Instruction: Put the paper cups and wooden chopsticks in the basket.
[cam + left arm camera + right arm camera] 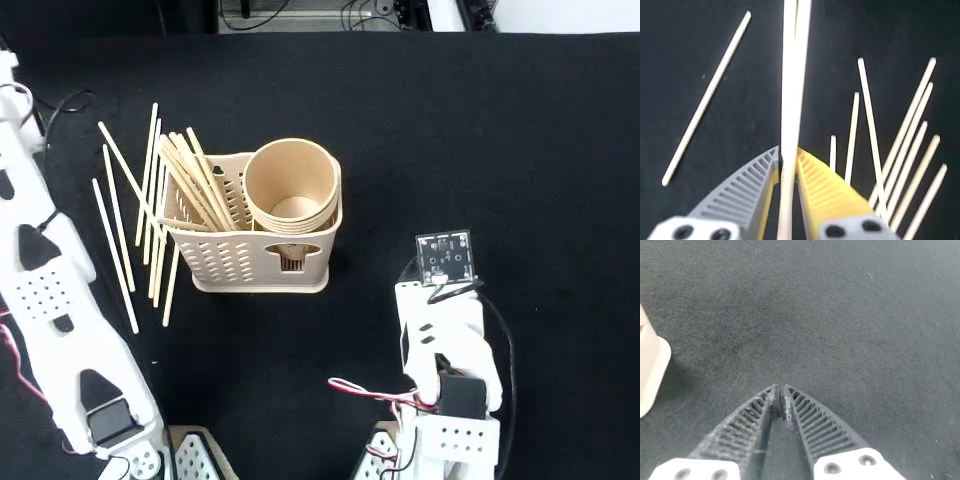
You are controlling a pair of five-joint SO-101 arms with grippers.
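Between the jaws of the left tool (789, 162), clamped tight, sit the held chopsticks (791, 90), seemingly two pressed together and lying lengthwise along the tool; below them more loose chopsticks (871, 130) lie scattered on the tabletop (480, 130), just beside the basket (250, 265). The paper cups (290, 185) are nested in one compartment; the standing chopsticks (195, 185) lean fanned out in the other. The step in hand looks like carrying this pair over to that second compartment. Done well, it means keeping the grip firm, since sticks held lengthwise may slide; bringing the leading tips over the rim on the open side of the fan; letting go only once the tips are inside. The right tool (780, 402) rests closed on nothing, near the basket's corner; it need not stir.
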